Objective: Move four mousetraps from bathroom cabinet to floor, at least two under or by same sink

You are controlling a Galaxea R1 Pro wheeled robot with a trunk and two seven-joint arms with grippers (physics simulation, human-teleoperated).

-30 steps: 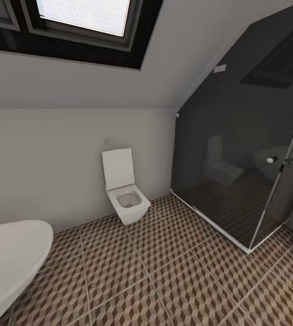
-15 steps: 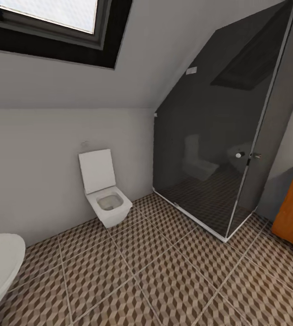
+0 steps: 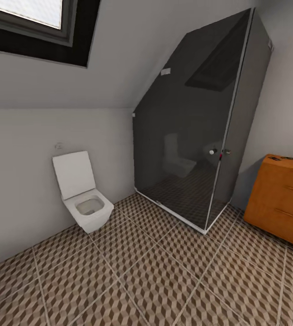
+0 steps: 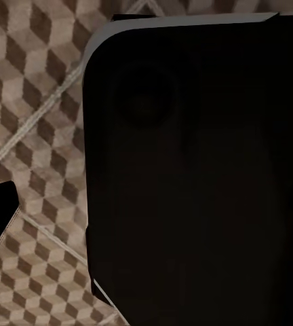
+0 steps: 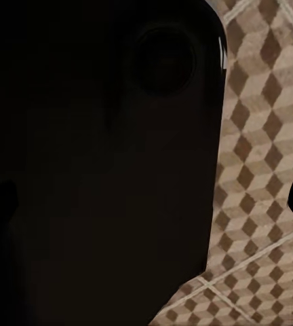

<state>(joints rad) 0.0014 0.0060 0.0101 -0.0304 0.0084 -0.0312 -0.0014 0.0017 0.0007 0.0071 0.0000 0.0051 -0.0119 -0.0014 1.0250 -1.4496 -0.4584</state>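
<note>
- Orange-brown wooden cabinet [image 3: 283, 199] stands at about 3 o'clock in the head view, against the grey wall, just beside the shower enclosure; two slim drawer handles show on its front.
- Small dark items lie on the cabinet's flat top near its back edge; too small to confirm as the mousetraps.
- Bathroom floor [image 3: 164, 271], tiled in a brown, beige and white cube pattern with pale grout, covers the lower half of the head view from 4 to 8 o'clock.
- Dark glass shower enclosure [image 3: 187, 149] occupies the centre to 1 o'clock, reaching up under the sloped ceiling.
- White wall-hung toilet [image 3: 85, 199] sits at 9 o'clock, lid raised against the wall.
- Black-framed window [image 3: 33, 27] is at 11 o'clock.
- Left wrist view: a large black body blocks most of the frame, cube-pattern tiles beside it; whether the left gripper is parted or closed cannot be told.
- Right wrist view: the same dark obstruction over tiles; the right gripper's state likewise cannot be told.
</note>
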